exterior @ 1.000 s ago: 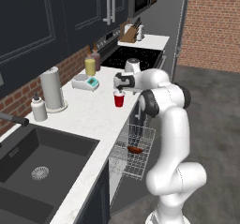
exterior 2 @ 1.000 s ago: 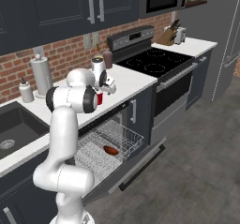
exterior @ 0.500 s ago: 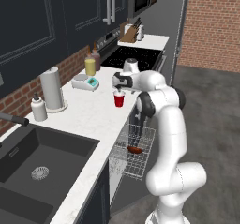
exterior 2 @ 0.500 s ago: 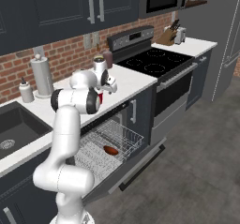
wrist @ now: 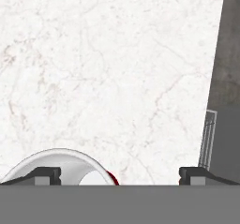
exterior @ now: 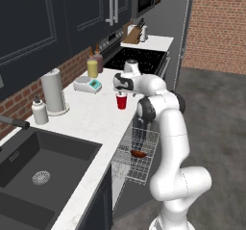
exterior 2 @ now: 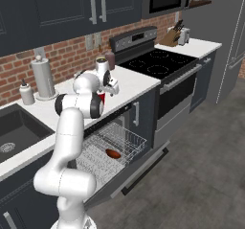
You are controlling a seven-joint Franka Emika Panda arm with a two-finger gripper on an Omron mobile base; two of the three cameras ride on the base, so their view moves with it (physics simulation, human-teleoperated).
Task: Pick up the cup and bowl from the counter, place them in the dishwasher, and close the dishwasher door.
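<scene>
- Gripper [wrist: 119,175] is spread wide above the counter [wrist: 117,68], holding nothing.
- Cup [exterior: 122,100] stands mid-frame near the counter edge; in the hand view its rim sits lower left under one finger.
- Bowl [exterior: 138,154] is already in the dishwasher rack [exterior: 139,152].
- Risk: descending off-centre, a finger hits the rim and tips the cup.

cup [exterior: 121,100]: red, white rim, upright on the counter [exterior: 91,123] near its front edge
bowl [exterior: 138,154]: dark red-brown, in the pulled-out dishwasher [exterior 2: 111,146] rack; dishwasher door [exterior 2: 139,168] down
</scene>
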